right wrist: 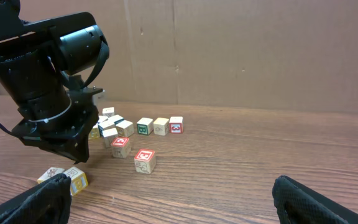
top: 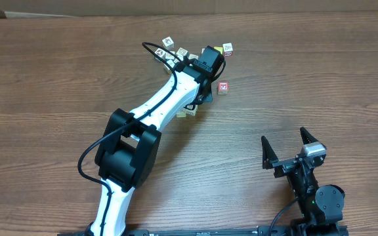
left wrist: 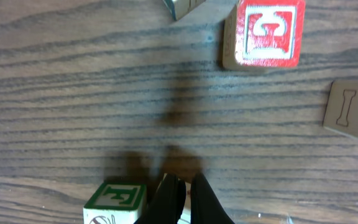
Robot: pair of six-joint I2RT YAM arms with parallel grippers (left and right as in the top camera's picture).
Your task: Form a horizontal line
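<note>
Legible markings appear in the left wrist view only.

- Red-faced cube: one large letter inside a square border, in red and white. The shape reads as C or G and is turned away from upright, so the exact letter cannot be told.
- Plain wooden side of another red-faced cube: one embossed capital I, uncoloured.
- Green-trimmed cube: one green capital F inside a green border, seen turned.

In the overhead and right wrist views, the marks on the cube faces are too small to read.
</note>
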